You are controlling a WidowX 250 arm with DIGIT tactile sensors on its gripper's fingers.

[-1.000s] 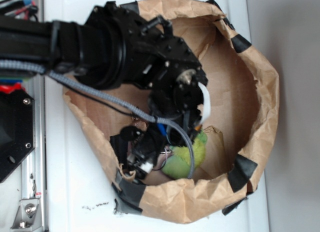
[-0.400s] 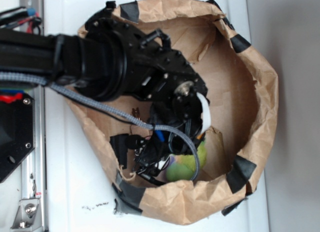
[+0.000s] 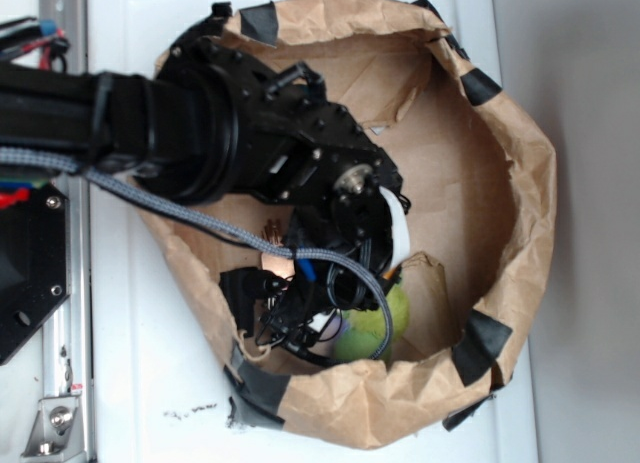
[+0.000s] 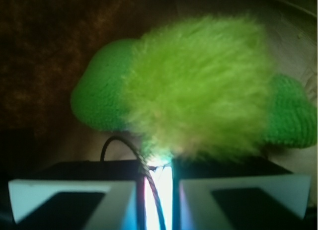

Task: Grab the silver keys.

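Note:
In the wrist view my gripper [image 4: 160,168] is shut to a narrow slit on the silver keys' thin wire ring [image 4: 130,146], which loops up to the left of the jaws. A bright metal glint fills the slit; the keys themselves are mostly hidden. The fuzzy yellow-green plush toy [image 4: 198,91] lies right behind the fingertips, touching them. In the exterior view my gripper [image 3: 305,323] is low inside the brown paper bag [image 3: 520,183], and the keys show only as small glints [image 3: 322,324] beside the plush [image 3: 375,328].
The bag's crumpled walls, patched with black tape [image 3: 480,343], surround the gripper on all sides. My black arm and grey cable [image 3: 180,198] cover the bag's left half. A white surface [image 3: 160,383] lies under the bag.
The arm has shifted slightly left. The fingers have closed in beside the plush, which now looks rounder and pushed towards the bag's near wall.

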